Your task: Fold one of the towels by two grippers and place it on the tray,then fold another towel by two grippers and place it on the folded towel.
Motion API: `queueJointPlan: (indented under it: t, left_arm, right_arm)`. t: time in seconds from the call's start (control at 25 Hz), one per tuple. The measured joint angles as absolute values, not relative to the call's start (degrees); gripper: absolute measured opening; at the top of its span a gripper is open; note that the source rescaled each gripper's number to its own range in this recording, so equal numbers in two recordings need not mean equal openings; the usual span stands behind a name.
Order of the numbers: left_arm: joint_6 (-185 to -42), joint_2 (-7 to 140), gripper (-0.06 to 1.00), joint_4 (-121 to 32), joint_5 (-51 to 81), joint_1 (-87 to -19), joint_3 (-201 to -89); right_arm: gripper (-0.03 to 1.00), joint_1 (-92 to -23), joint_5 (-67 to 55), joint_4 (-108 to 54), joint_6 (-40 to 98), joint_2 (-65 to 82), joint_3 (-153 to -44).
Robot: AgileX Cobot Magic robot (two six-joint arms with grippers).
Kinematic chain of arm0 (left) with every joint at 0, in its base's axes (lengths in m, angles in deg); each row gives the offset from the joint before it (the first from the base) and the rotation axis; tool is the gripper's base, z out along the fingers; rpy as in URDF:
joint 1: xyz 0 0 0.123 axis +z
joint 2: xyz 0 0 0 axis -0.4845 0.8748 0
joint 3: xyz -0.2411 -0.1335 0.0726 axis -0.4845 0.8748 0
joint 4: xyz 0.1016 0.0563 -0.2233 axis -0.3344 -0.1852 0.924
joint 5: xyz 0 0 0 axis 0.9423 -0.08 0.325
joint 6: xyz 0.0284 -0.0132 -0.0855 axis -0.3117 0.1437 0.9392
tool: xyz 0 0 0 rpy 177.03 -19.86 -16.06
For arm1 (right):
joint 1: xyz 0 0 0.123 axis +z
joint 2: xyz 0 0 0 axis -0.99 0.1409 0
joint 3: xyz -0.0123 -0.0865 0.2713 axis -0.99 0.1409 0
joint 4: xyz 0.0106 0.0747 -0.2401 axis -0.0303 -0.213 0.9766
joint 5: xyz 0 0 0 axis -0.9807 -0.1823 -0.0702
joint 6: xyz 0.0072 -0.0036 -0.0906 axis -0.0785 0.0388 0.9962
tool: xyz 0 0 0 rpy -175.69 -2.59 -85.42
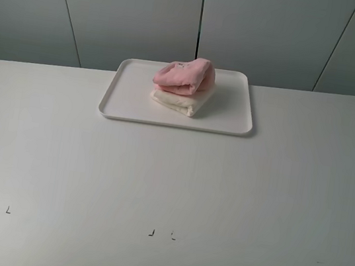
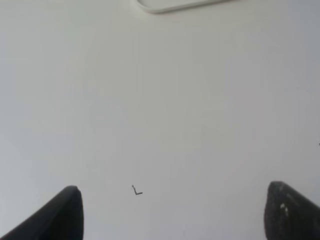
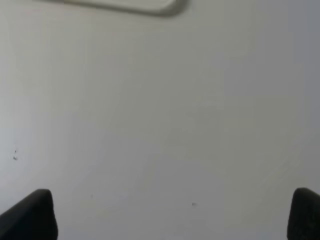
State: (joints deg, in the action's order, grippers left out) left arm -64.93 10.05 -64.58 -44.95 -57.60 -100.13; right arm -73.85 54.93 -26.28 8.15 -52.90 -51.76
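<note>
A: From high up we see the pink towel [image 1: 184, 76] stacked on the folded towel [image 1: 181, 101], both on the tray [image 1: 122, 101] at the far middle of the white table [image 1: 168, 192]; the task looks finished.

B: At the wrists, we find the left gripper [image 2: 172, 210] spread wide and empty, the right gripper [image 3: 172, 212] likewise.

A: Grey panels [image 1: 129, 12] stand behind, probably cupboard doors.

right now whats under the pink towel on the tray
A folded cream towel lies directly under the pink towel, its front and right edges showing. Both sit on the white tray. The cream towel's top and the tray beneath are covered.
</note>
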Motion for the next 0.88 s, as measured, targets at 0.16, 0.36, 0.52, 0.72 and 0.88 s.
queueJointPlan:
  t: [0.16,0.36,0.52,0.72,0.88]
  left_arm:
    - [-64.82,-1.41,0.94,-65.26,-47.09,-57.6,-98.12]
    - [-65.87,-6.57,0.94,-64.92,-48.85,-57.6,-97.22]
    - [-72.26,-6.86,0.94,-63.39,-45.09,-57.6,-95.93]
    - [-76.38,-6.98,0.94,-61.86,-43.59,-57.6,-94.95]
    - [-76.77,-6.98,0.94,-61.52,-43.45,-57.6,-94.86]
  right_arm:
    - [1.0,-73.85,54.98,-26.51,7.93,-61.67,-51.76]
    - [1.0,-73.85,55.36,-27.02,10.5,-64.2,-50.71]
    - [1.0,-73.85,55.34,-27.39,13.26,-64.2,-49.68]
    - [1.0,-73.85,49.9,-29.07,16.95,-64.2,-47.76]
    - [1.0,-73.51,48.86,-29.85,17.66,-64.28,-47.62]
